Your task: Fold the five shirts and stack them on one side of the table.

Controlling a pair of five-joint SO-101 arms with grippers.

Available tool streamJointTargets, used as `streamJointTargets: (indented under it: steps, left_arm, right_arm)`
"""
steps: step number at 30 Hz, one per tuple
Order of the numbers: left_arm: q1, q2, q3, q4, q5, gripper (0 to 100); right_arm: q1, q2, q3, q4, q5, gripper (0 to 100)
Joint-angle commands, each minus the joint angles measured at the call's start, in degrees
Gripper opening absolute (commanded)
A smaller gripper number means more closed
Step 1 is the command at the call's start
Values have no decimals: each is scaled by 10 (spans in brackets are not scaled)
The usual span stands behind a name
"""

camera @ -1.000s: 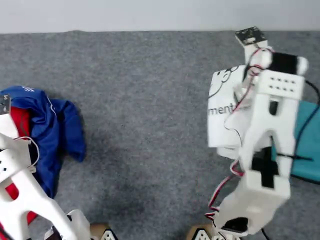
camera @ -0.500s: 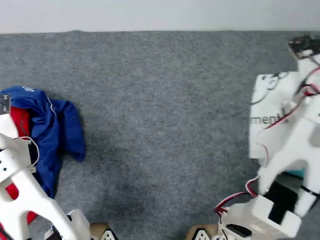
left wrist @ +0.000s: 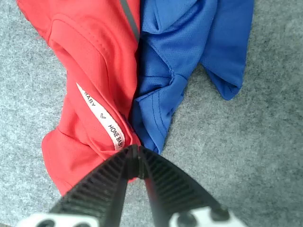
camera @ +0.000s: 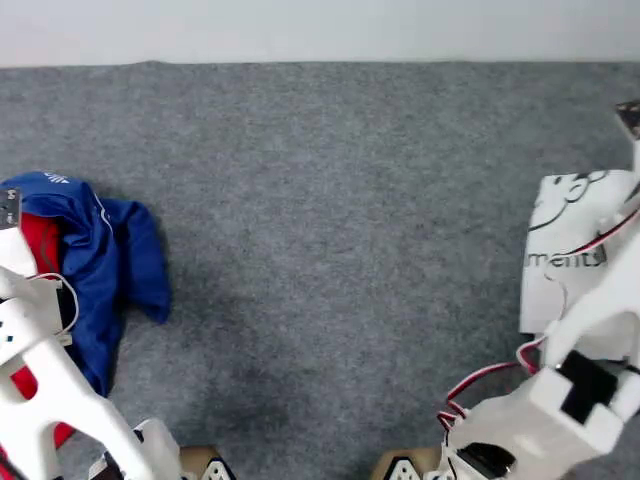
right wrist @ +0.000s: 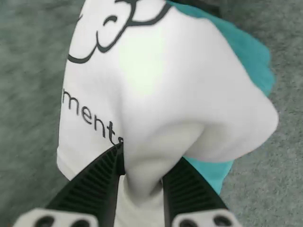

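Grey worktop (camera: 330, 200): I note right claw (right wrist: 139, 165) pinching white shirt (right wrist: 156, 71) over teal shirt (right wrist: 255, 61); left claw (left wrist: 138, 158) pressed together at red shirt (left wrist: 80, 71).

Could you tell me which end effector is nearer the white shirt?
Right. The right end effector pinches the white shirt; the left end effector sits across the table at the red shirt.

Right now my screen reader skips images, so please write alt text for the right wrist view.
The right gripper pinches a bunched fold of a white shirt with black print, which lies over a teal shirt on the grey table.
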Motion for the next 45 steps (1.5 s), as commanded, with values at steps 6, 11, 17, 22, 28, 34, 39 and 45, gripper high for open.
streamJointTargets:
  steps: [6,11,17,22,28,34,39,45]
  left_arm:
    - [2,-11,-1,-5,-4,5]
    - [2,-11,0,-5,-4,5]
    - [2,-12,25,-9,-4,5]
    - [2,-13,37,-10,-4,5]
    - [2,-13,38,-15,-4,5]
    - [2,-13,38,-18,-4,5]
    - [2,-12,38,-18,-4,5]
    - [2,-15,38,-14,-4,5]
  right_arm:
    - [47,71,-8,-132,54,9]
    - [58,94,-8,-171,73,9]
    - [69,105,-9,-213,92,80]
    - [82,68,-9,-216,-3,299]
    - [78,23,-9,-196,-41,328]
    - [27,17,-5,-73,-40,149]
    - [-7,46,-4,-15,-44,38]
    - [3,90,-9,-28,-40,9]
